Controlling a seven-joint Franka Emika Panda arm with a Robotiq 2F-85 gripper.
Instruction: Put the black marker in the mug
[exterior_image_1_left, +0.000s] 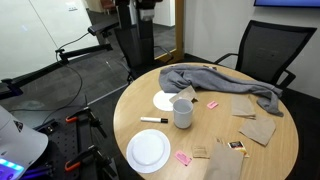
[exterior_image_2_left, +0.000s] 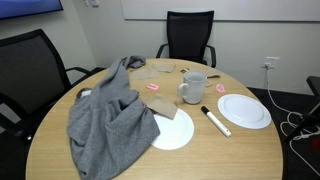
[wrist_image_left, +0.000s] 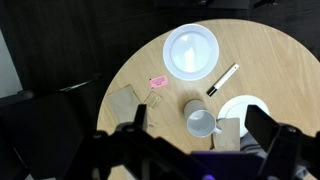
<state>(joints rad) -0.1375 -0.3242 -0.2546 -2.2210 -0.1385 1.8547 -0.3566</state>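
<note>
The black marker (exterior_image_1_left: 153, 120) (exterior_image_2_left: 216, 121) (wrist_image_left: 223, 79) lies flat on the round wooden table (exterior_image_1_left: 128, 110), between the mug and a white plate. The light grey mug (exterior_image_1_left: 182, 112) (exterior_image_2_left: 192, 88) (wrist_image_left: 200, 122) stands upright and looks empty. My gripper (wrist_image_left: 200, 118) shows in the wrist view and exterior view 1. It is open and empty, high above the table, with its two fingers framing the mug from above. It touches neither the mug nor the marker.
One white plate (exterior_image_1_left: 148, 151) (wrist_image_left: 191, 50) sits near the table edge. Another (exterior_image_1_left: 166, 101) (wrist_image_left: 245, 108) is partly under a grey cloth (exterior_image_1_left: 225, 82) (exterior_image_2_left: 105, 115). Brown paper pieces (exterior_image_1_left: 258, 127) (wrist_image_left: 125, 100) and pink bits (wrist_image_left: 158, 81) lie around. Black chairs (exterior_image_1_left: 265, 50) (exterior_image_2_left: 190, 35) ring the table.
</note>
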